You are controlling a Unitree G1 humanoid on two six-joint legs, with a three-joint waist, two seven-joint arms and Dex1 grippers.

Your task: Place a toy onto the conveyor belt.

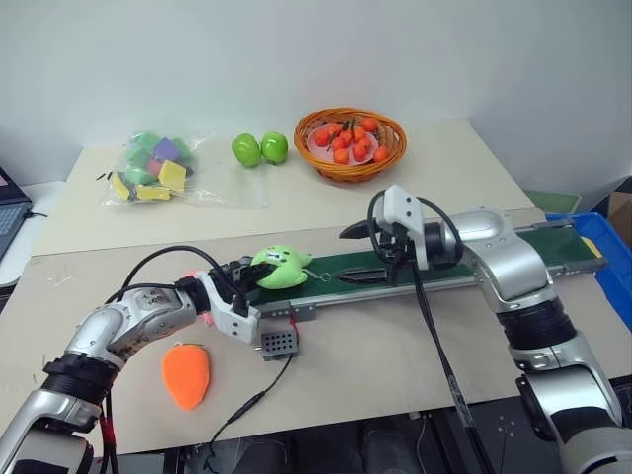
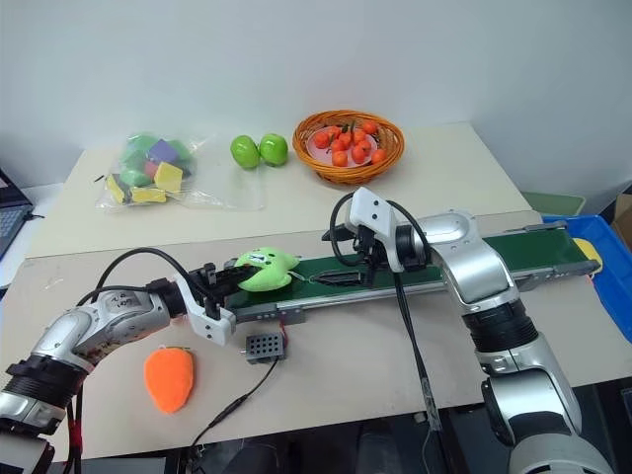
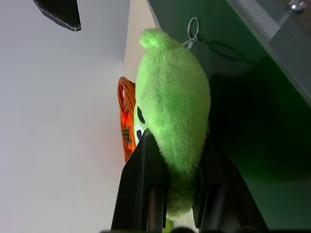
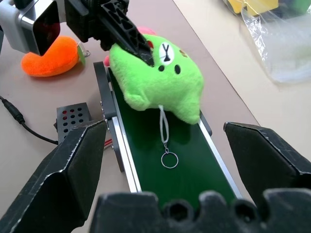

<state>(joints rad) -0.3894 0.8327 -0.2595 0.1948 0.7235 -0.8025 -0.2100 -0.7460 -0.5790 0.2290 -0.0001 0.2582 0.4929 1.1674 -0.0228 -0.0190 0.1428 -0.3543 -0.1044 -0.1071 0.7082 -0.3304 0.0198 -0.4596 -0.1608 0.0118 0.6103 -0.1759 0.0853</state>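
Nearest you, the orange carrot plush [image 1: 186,375] lies on the counter [image 1: 395,365]. Your left fingers [image 1: 249,277] clench the toy [image 1: 280,268] over the conveyor belt [image 1: 474,256] end; right fingers [image 1: 363,256] spread open above the belt.

We see a lime-green toy [image 1: 279,269] with black face marks, a dark green conveyor belt [image 1: 464,259] in a grey frame, an orange carrot plush [image 1: 186,375], an orange woven basket [image 1: 351,144] of orange-red balls, two green balls [image 1: 260,149], black fingers [image 4: 127,34] and a beige table [image 1: 395,346].
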